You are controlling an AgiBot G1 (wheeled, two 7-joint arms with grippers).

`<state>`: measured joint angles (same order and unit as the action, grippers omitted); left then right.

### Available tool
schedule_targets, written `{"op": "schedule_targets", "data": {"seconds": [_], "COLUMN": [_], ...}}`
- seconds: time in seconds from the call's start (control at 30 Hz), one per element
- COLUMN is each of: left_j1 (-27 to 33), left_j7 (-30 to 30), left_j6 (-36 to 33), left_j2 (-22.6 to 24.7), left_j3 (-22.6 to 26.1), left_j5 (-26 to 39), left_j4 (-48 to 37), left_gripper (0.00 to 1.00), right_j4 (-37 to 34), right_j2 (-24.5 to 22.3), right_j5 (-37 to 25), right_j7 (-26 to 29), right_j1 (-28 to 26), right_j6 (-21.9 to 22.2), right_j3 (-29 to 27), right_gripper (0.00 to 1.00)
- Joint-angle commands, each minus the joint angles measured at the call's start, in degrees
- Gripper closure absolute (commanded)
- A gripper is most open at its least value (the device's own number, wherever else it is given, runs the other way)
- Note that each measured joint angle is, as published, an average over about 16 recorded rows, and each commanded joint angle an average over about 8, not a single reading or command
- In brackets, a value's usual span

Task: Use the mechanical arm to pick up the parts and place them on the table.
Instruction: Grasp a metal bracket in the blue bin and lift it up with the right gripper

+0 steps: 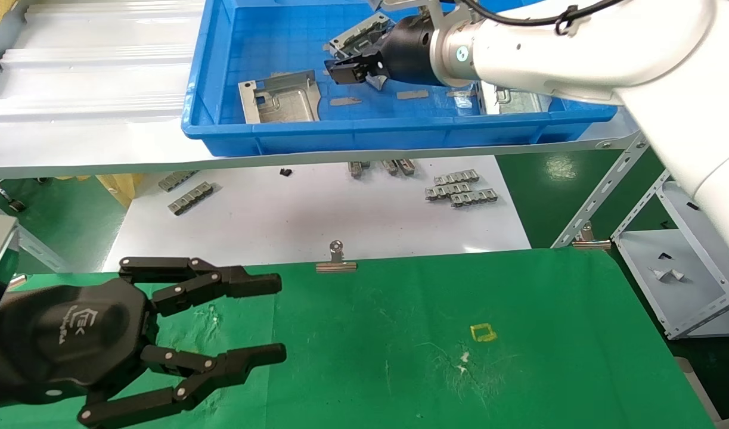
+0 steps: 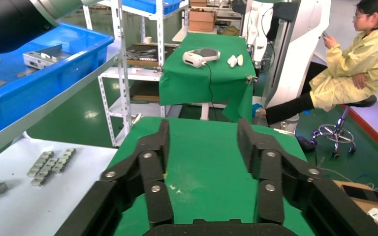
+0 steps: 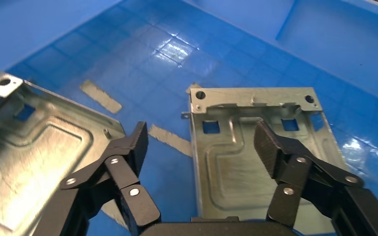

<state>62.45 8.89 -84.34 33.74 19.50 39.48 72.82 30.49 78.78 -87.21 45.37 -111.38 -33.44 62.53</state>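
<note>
My right gripper [image 1: 340, 70] hangs open inside the blue tray [image 1: 281, 134], low over its floor. In the right wrist view it [image 3: 202, 137] straddles the edge of a silvery stamped part [image 3: 261, 152]; one finger is over the plate, the other over bare blue floor. A second part [image 3: 29, 152] lies beside it. In the head view, parts lie at the tray's left [image 1: 281, 98], back [image 1: 361, 33] and right [image 1: 513, 101]. My left gripper [image 1: 278, 319] is open and empty well above the green table [image 1: 519, 298], at its left; it also shows in the left wrist view [image 2: 203, 135].
Thin flat grey strips [image 3: 101, 96] lie on the tray floor. Grey toothed clip strips [image 1: 459, 187] sit on the white tabletop under the tray shelf. A binder clip [image 1: 336, 259] holds the cloth's far edge. A yellow square outline [image 1: 483, 332] marks the cloth. A metal rack [image 1: 668, 280] stands right.
</note>
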Motion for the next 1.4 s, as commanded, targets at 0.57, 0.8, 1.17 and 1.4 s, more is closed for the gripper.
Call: {"op": "schedule_targets", "data": {"seconds": [0.57,0.8,1.17,1.4], "left_j1": [0.00,0.01,0.01,0.01], "left_j7": [-0.01,-0.01,-0.02,-0.02], "left_j6": [0.01,0.01,0.02,0.02], "left_j2": [-0.01,-0.01,-0.01,-0.02], "left_j3": [0.02,0.03,0.04,0.05], "left_j5": [-0.01,-0.02,-0.03,-0.03], "left_j4": [0.00,0.00,0.00,0.00], "left_gripper": [0.00,0.00,0.00,0.00], "right_j4": [2.94,4.13,3.88,3.42], "right_j2": [-0.08,-0.15,-0.88,-2.97], "right_j5": [1.96,2.77,7.70,12.32], "right_j7": [12.36,13.31,9.55,2.54], "right_j1": [-0.95,-1.32,-2.65,-5.03], "right_j6": [8.62,9.19,10.24,8.42], "right_j3": [13.70,16.88,16.33,12.63], "right_gripper": [1.00,1.00,1.00,1.00]}}
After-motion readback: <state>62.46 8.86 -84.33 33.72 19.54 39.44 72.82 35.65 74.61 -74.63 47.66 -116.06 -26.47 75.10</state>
